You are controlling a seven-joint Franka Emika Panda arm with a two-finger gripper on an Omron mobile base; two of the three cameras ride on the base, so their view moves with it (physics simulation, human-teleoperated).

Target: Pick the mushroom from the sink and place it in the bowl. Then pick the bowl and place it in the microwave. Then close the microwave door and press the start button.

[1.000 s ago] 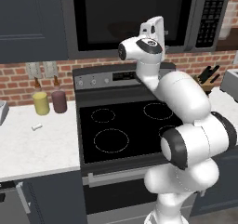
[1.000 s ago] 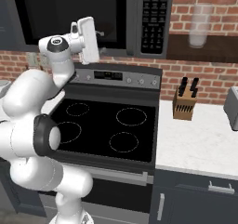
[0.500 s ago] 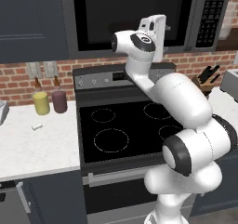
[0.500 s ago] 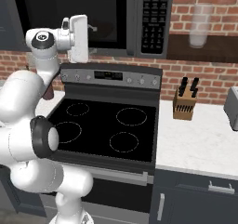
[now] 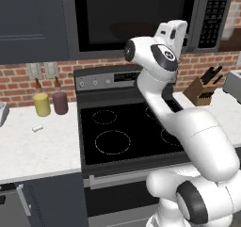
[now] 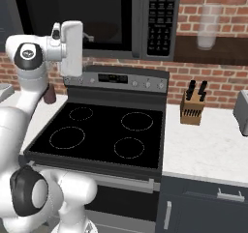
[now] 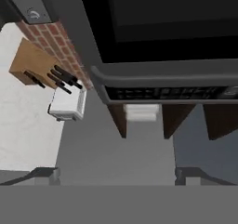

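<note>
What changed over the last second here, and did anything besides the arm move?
The arm's hand drew back from the microwave door, leftward in the right base view, and rolled. Nothing was grasped or released. The door stays shut; the stove, knife block and two bottles did not move.

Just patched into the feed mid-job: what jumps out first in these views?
The white arm dominates, rearing up over the black stove with its hand raised in front of the microwave, whose door looks shut. The hand view runs along the microwave's handle and keypad. A knife block stands on the white counter right of the stove.
</note>
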